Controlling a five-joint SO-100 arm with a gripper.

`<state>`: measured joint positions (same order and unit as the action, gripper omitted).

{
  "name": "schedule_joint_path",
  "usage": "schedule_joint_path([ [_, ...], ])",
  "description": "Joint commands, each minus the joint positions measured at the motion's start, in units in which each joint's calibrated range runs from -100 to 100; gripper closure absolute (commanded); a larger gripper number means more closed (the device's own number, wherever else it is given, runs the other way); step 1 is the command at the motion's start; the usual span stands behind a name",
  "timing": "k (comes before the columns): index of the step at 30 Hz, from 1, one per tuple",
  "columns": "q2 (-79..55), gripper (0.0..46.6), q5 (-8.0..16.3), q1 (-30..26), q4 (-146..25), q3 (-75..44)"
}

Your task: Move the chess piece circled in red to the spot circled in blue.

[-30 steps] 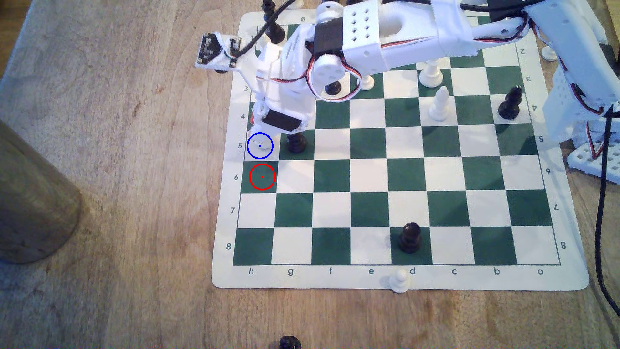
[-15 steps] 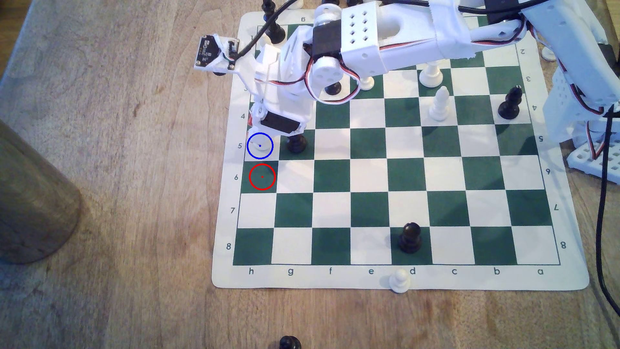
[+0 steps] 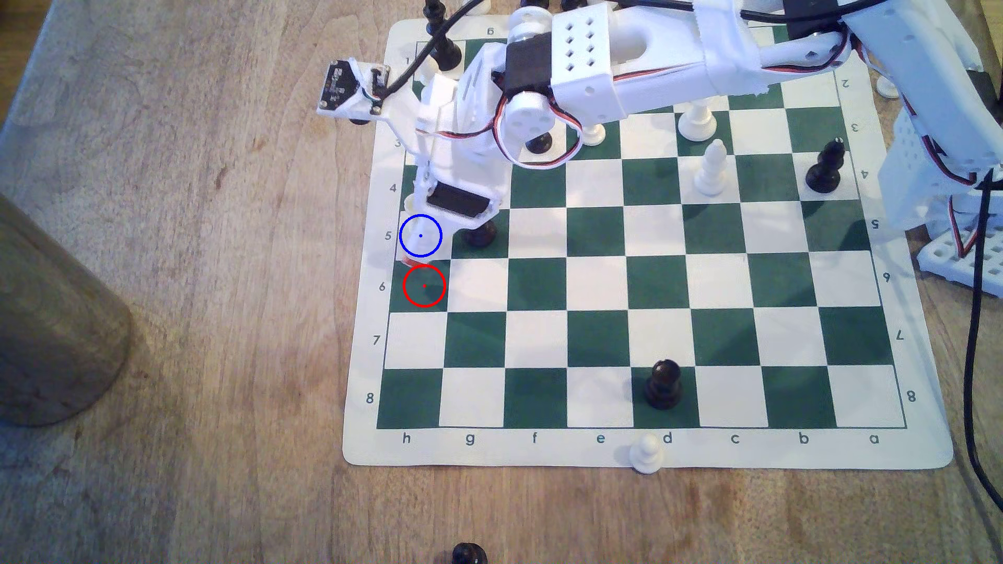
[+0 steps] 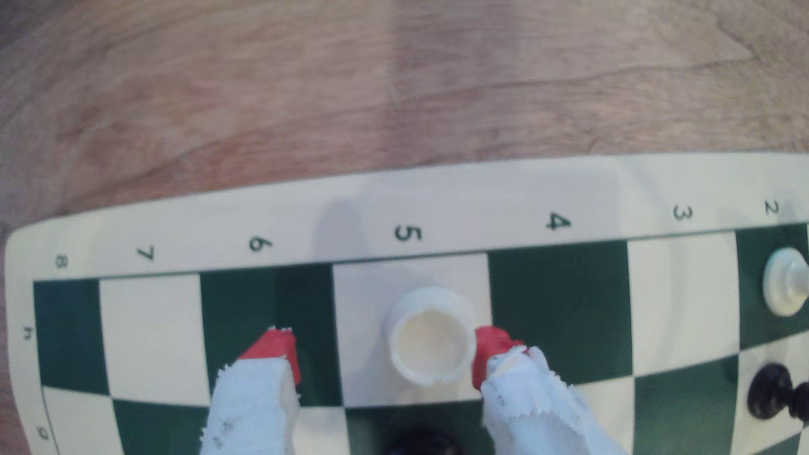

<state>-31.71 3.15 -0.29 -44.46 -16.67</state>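
Table [image 3: 217,271]: wood, bearing everything; its bare part runs outward from the spot, past the board's margin
Board [image 3: 651,325]: green and cream mat; the spot is on its outermost file, at the rank marked 5
Arm [image 3: 624,70]: reaches across the board from the exterior view's right; wrist bent down, so the gripper hangs over the spot; the only arm on this rig
Gripper [image 4: 385,348]: jaws parted wide, holding nothing; they straddle the spot along the file, one toward rank 6, one toward rank 4
Red-ringed square [image 3: 424,286]: green, next to the spot on the rank-6 side; nothing stands on it
The spot [image 4: 363,306]: cream square under the blue ring; occupied
Black pawn [image 3: 480,233]: on the square next to the spot, inward, partly under the gripper
The chess piece [image 4: 431,345]: white rook standing on the spot, upright, long axis vertical; the wrist view looks down into its cupped top; it sits off-centre on the spot, toward rank 4
Fingertips [image 4: 276,350]: red-capped; this one is over the rank-6 square, clear of the spot; the other is at the spot's rank-4 edge, touching the rook's rim or just beside it; I cannot tell which
Key relation: the rook lies between the jaws, hard by the rank-4 one
Judgement: placement looks done; the next move calls for a straight lift, since a sideways drift could drag the rook or knock the black pawn
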Motion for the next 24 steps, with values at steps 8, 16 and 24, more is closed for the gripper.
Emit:
schedule_joint_path([
  [8,25.35,23.5,0.1,1.35,-3.29,10.24],
  [16,43.17,23.6,0.29,0.41,-7.71,26.1],
  [24,64.65,23.8,2.1,-2.87,-7.95,49.68],
])
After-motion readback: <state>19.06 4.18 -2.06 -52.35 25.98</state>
